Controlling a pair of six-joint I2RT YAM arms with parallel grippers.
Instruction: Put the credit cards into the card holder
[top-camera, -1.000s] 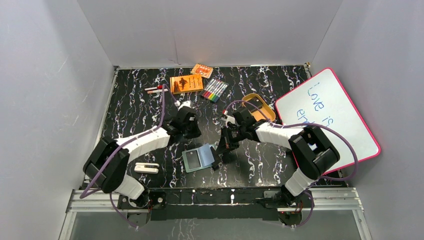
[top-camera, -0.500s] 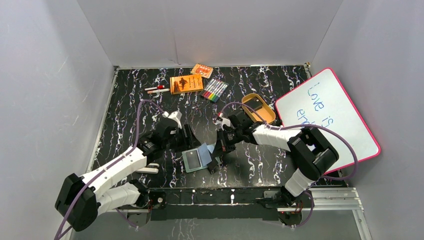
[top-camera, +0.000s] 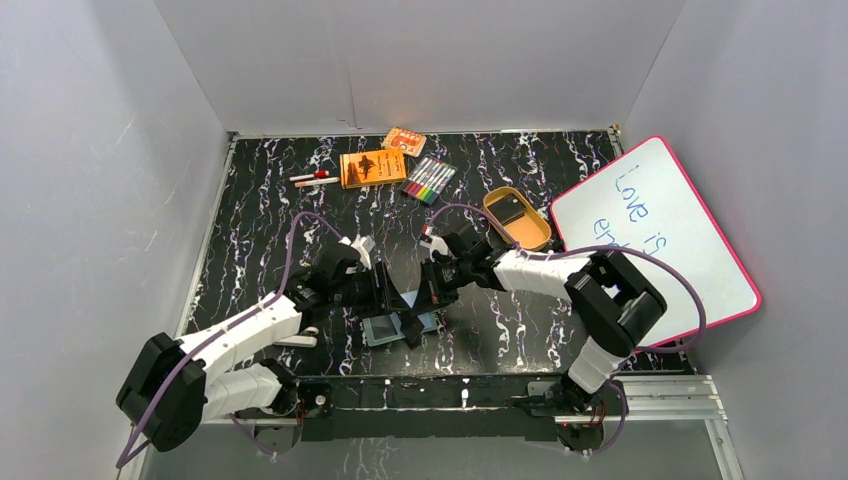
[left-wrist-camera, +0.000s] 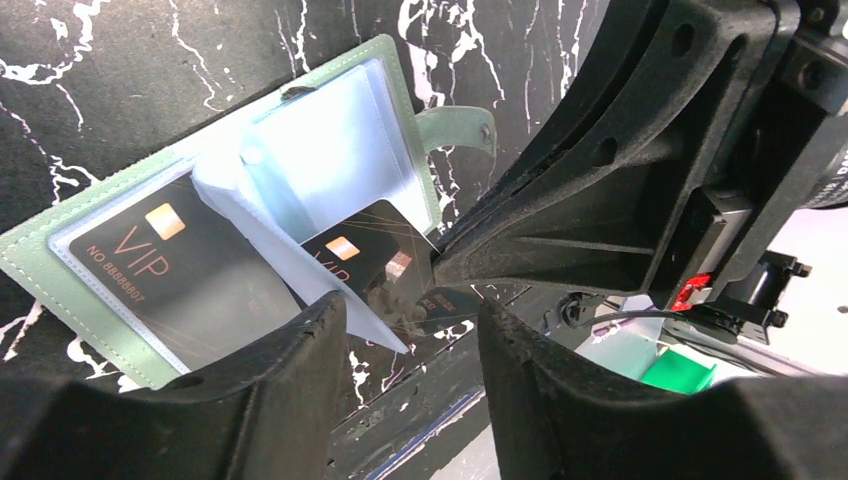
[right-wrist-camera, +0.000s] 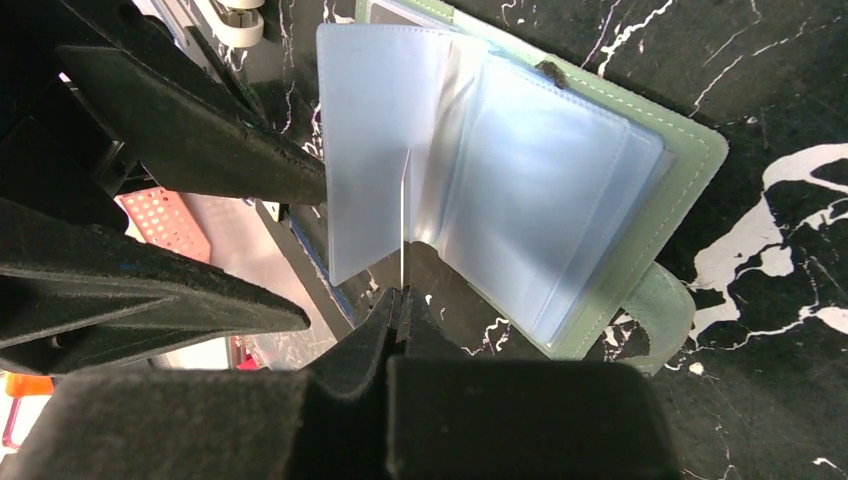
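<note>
Across the desk (top-camera: 260, 200), your left hand (left-wrist-camera: 412, 310) is hovering closer in than a second ago, spread above the open card holder (left-wrist-camera: 330, 150) at the near edge; your right hand (right-wrist-camera: 400, 295) is pinching a credit card (left-wrist-camera: 362, 250) half under a sleeve.

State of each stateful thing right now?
card holder: open, sleeves fanned.
stowed card: inside a sleeve, face up.
held card: pinched by right gripper, partly behind a lifted sleeve.
left gripper: open, over card holder.
right gripper: shut on held card.
tray: holds a dark item.
</note>
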